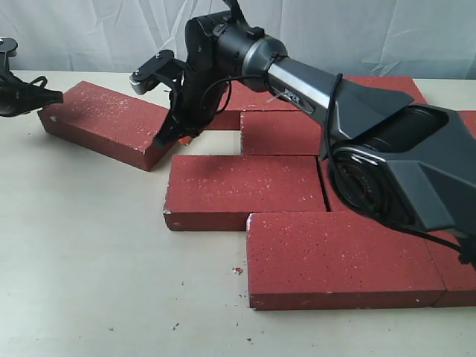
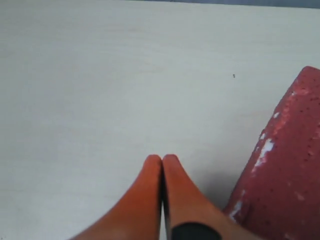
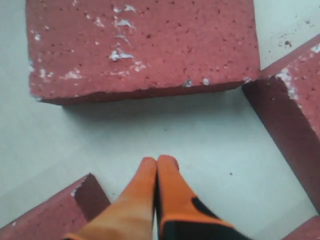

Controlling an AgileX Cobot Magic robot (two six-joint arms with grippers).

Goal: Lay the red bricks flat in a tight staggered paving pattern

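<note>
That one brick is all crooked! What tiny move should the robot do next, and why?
Probably push the crooked brick round with the right end effector until it sits square with the laid bricks. It lies slanted and apart from them, and both end effectors are shut, the left end effector at its other end, so pushing looks likelier than gripping.

A pale cream table (image 1: 89, 260) fills most of the exterior view. A white, softly creased fabric backdrop (image 1: 111, 33) runs along the top edge of the frame behind it. Near the lower middle lies a small reddish crumb (image 1: 237, 271), with a few tiny dark specks (image 1: 175, 325) scattered lower down. The left wrist view shows a lone fleck (image 2: 233, 76) in its upper right.
</note>
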